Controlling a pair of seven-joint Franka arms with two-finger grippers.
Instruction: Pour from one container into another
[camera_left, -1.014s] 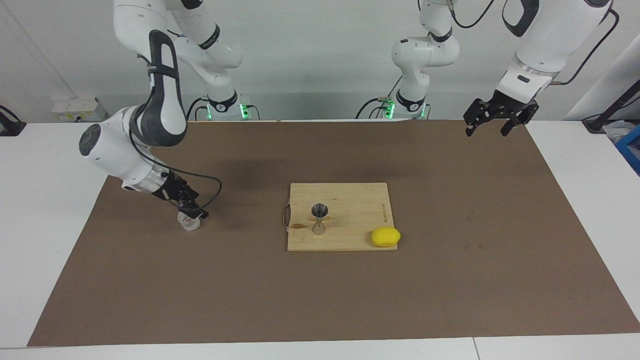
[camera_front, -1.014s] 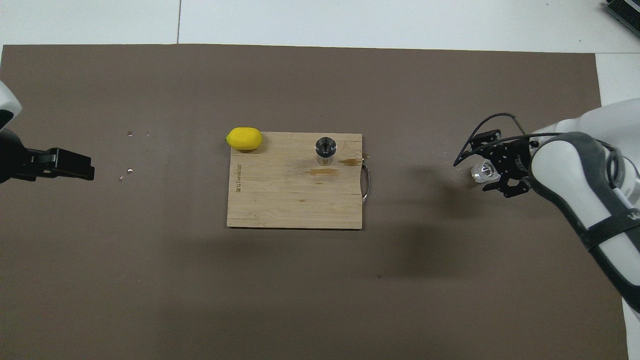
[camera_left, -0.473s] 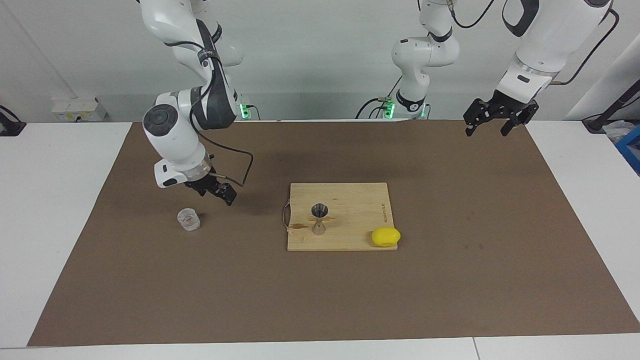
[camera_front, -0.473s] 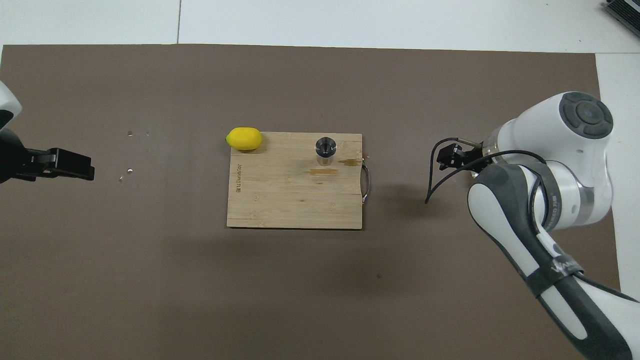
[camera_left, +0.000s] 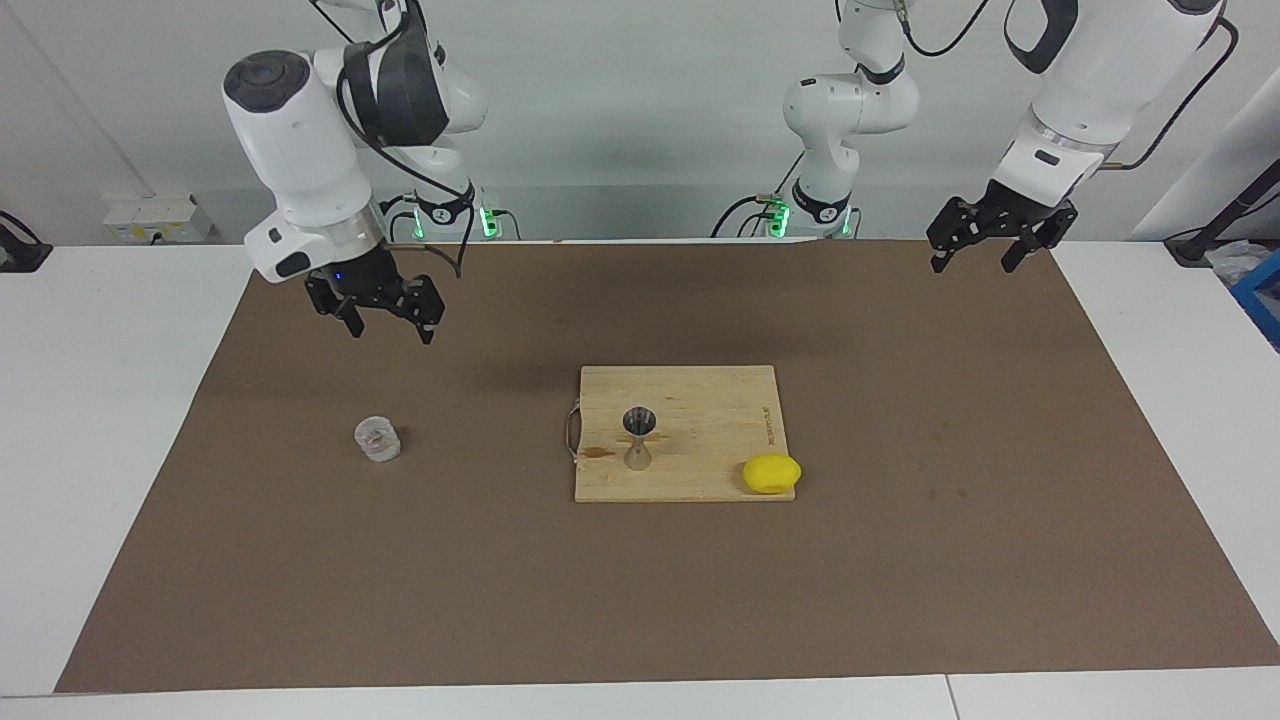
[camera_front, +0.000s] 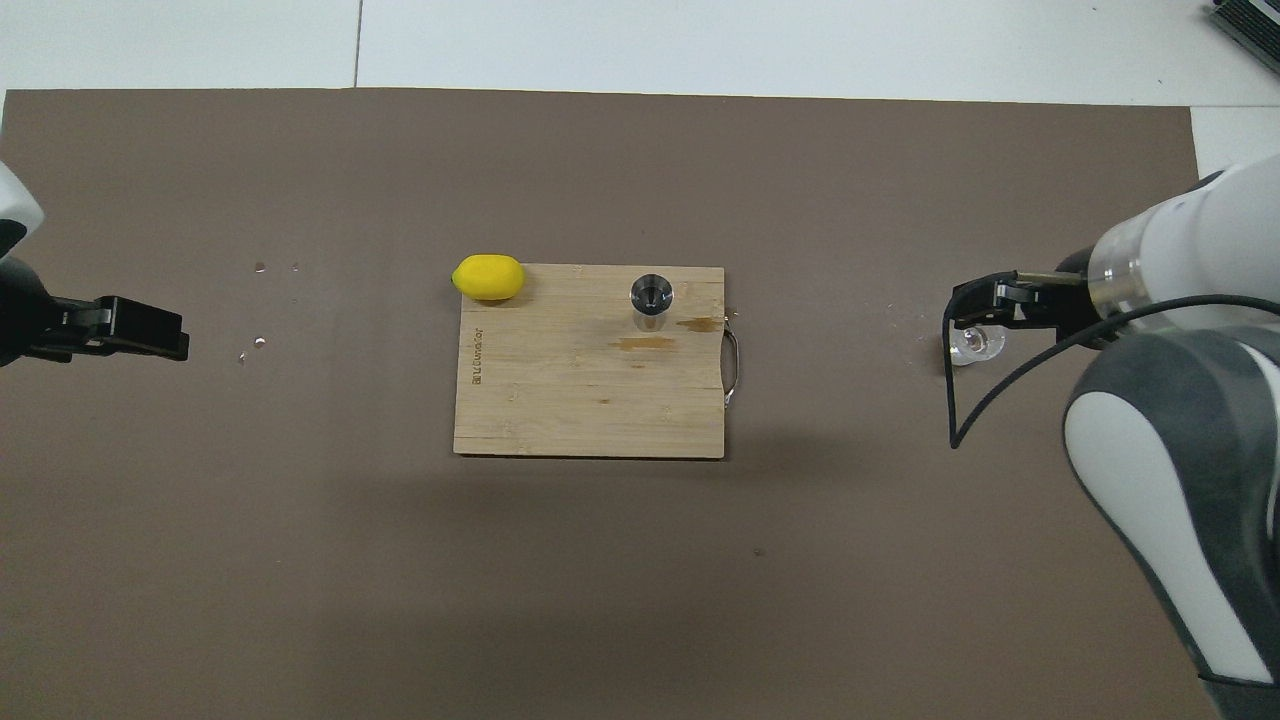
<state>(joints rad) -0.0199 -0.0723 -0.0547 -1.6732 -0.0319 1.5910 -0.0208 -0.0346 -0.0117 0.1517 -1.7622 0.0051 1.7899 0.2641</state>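
The clear glass cup (camera_left: 377, 439) (camera_front: 975, 346) stands upright and alone on the brown mat toward the right arm's end of the table. My right gripper (camera_left: 390, 326) (camera_front: 985, 305) hangs open and empty well above the mat close to the cup, touching nothing. The steel hourglass jigger (camera_left: 638, 437) (camera_front: 651, 300) stands upright on the wooden cutting board (camera_left: 710, 395) (camera_front: 560, 400) in the middle. My left gripper (camera_left: 972, 262) (camera_front: 165, 333) waits open and empty, raised over the mat at the left arm's end.
A yellow lemon (camera_left: 771, 473) (camera_front: 488, 277) rests at a corner of the board, slightly over its edge. The board has a metal handle (camera_front: 733, 368) and a wet stain beside the jigger. Small specks (camera_front: 260, 341) dot the mat below the left gripper.
My right gripper has let go of the glass cup and risen up and back toward the robots. The cup stayed where it was. The left arm has not moved.
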